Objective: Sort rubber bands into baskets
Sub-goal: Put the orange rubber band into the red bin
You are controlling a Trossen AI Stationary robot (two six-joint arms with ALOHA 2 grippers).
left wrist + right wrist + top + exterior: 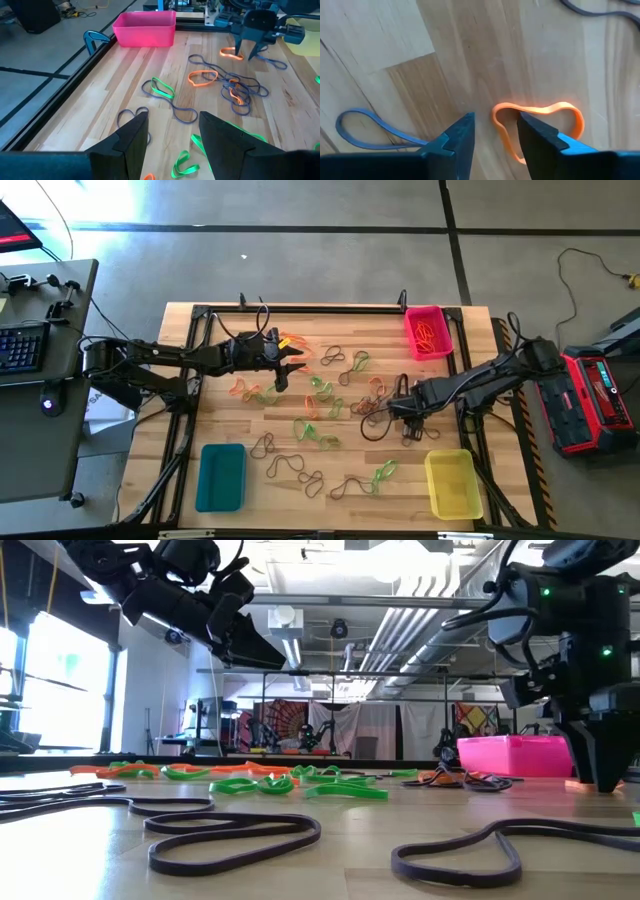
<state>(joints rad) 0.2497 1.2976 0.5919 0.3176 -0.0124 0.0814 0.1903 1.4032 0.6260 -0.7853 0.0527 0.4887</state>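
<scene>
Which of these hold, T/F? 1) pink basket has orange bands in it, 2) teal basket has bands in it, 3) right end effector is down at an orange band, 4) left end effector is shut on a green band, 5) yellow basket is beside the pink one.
1. True: the pink basket holds orange bands.
2. False: the teal basket looks empty.
3. True: the right end effector is open, down at an orange band.
4. False: the left end effector is open, holding nothing.
5. False: the yellow basket sits at the opposite table edge.
</scene>
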